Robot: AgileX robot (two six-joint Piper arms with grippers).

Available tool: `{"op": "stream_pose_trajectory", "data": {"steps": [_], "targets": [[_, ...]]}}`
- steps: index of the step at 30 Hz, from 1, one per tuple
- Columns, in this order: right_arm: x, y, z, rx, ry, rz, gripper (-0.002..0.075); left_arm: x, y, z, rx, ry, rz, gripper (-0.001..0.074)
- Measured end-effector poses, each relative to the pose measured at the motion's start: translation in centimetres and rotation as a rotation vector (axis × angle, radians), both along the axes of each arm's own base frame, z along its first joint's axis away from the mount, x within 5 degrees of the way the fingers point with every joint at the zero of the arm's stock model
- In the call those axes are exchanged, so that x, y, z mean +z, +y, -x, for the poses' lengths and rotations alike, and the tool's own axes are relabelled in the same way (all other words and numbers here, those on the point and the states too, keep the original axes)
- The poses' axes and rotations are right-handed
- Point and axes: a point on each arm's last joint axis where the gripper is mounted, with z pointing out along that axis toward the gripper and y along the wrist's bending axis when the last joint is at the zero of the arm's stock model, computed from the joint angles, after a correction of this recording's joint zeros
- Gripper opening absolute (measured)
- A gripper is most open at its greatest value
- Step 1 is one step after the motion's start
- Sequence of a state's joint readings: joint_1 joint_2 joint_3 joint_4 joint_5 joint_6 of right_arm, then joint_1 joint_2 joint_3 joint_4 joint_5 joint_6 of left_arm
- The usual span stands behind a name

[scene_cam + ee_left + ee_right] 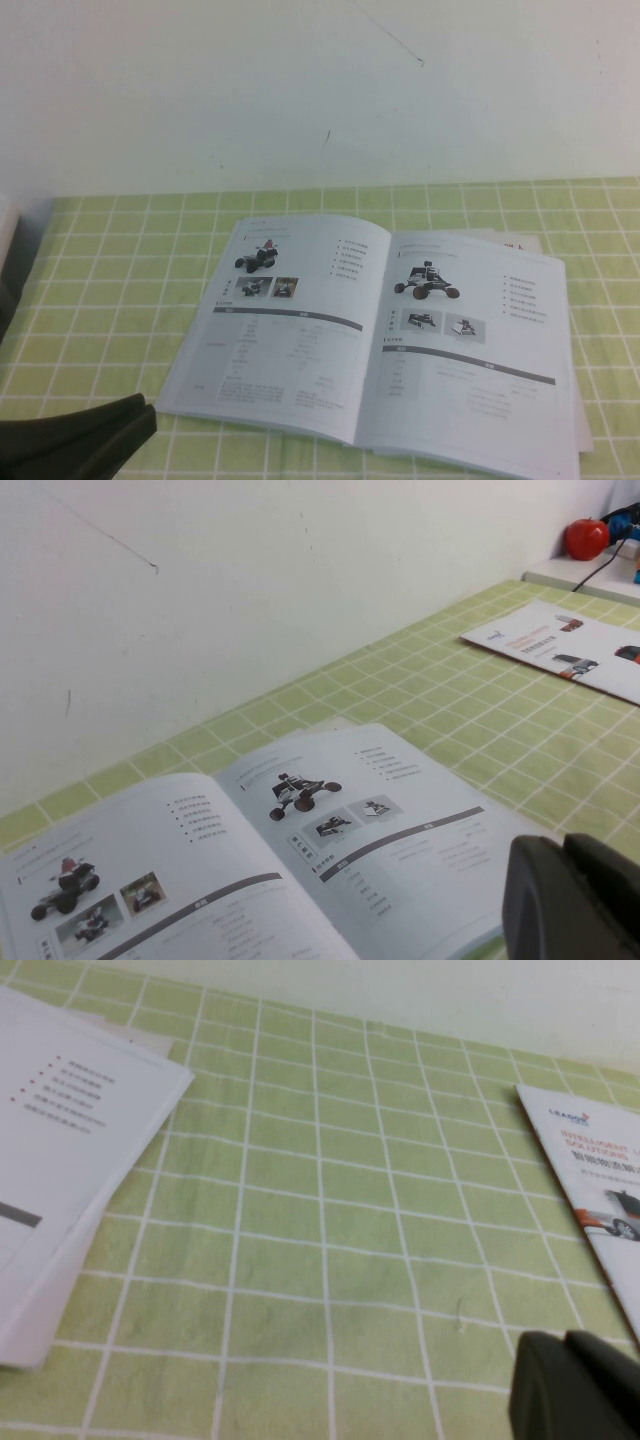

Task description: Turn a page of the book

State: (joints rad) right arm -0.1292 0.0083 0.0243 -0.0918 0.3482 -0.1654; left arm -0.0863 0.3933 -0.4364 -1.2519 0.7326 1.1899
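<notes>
The book [370, 330] lies open and flat on the green checked cloth, showing two leaves with wheeled robot photos, dark grey bars and tables. It also shows in the left wrist view [300, 850] and its right edge in the right wrist view [60, 1160]. The page with the tracked robot photo is out of view. My left gripper [140, 418] is shut and empty, held high by the book's near left corner; in its wrist view it [565, 880] sits near the book's right-hand leaf. My right gripper [570, 1370] is shut and empty over bare cloth right of the book.
A second brochure [570, 645] with orange print lies to the right of the book, also in the right wrist view [600, 1200]. A red round object [587, 538] sits far right by the wall. Loose white sheets [515, 242] stick out under the book.
</notes>
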Motion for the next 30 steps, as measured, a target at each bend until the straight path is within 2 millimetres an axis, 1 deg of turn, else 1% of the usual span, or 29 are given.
{"op": "stream_pose_trajectory", "data": {"steps": [5, 9, 12, 14, 15, 17, 19, 21, 23, 26, 27, 30], "targets": [[0.0, 0.0, 0.0, 0.0, 0.0, 0.0, -0.0003, 0.1, 0.2, -0.2, 0.028, -0.009, 0.005, -0.0004], [0.0, 0.0, 0.0, 0.0, 0.0, 0.001, -0.0003, 0.2, 0.6, -0.6, 0.093, -0.032, 0.006, -0.0004], [0.0, 0.0, 0.0, 0.0, 0.001, 0.001, -0.0003, -0.3, 1.0, -0.9, 0.134, -0.033, -0.085, -0.0004], [0.0, 0.0, 0.0, 0.0, 0.001, 0.001, -0.0003, -1.0, 1.3, -0.9, 0.157, 0.015, -0.15, -0.0004], [0.0, 0.0, 0.0, 0.0, 0.001, 0.001, -0.0003, -1.3, 1.5, -0.9, 0.174, 0.06, -0.156, -0.0004], [0.0, 0.0, 0.0, 0.0, 0.001, 0.001, -0.0003, -1.8, 1.8, -1.0, 0.229, 0.156, -0.13, -0.0004], [0.0, 0.0, 0.0, 0.0, 0.001, 0.001, -0.0003, -2.2, 2.5, -1.0, 0.328, 0.235, -0.08, -0.0004], [0.0, 0.0, 0.0, 0.0, 0.001, 0.001, -0.0003, -2.9, 3.2, -1.1, 0.434, 0.267, -0.026, -0.0004], [0.0, 0.0, 0.0, 0.0, 0.001, 0.001, -0.0003, -3.8, 4.1, -1.0, 0.543, 0.238, 0.04, -0.0004], [0.0, 0.0, 0.0, 0.0, 0.001, 0.001, -0.0003, -5.7, 5.1, -1.0, 0.66, 0.106, 0.134, -0.0004], [0.0, 0.0, 0.0, 0.0, 0.001, 0.001, -0.0003, -6.6, 5.4, -0.8, 0.684, 0.062, 0.151, -0.0004], [0.0, 0.0, 0.0, 0.0, 0.001, 0.001, -0.0003, -9.2, 5.8, -0.2, 0.716, -0.035, 0.148, -0.0004]]}}
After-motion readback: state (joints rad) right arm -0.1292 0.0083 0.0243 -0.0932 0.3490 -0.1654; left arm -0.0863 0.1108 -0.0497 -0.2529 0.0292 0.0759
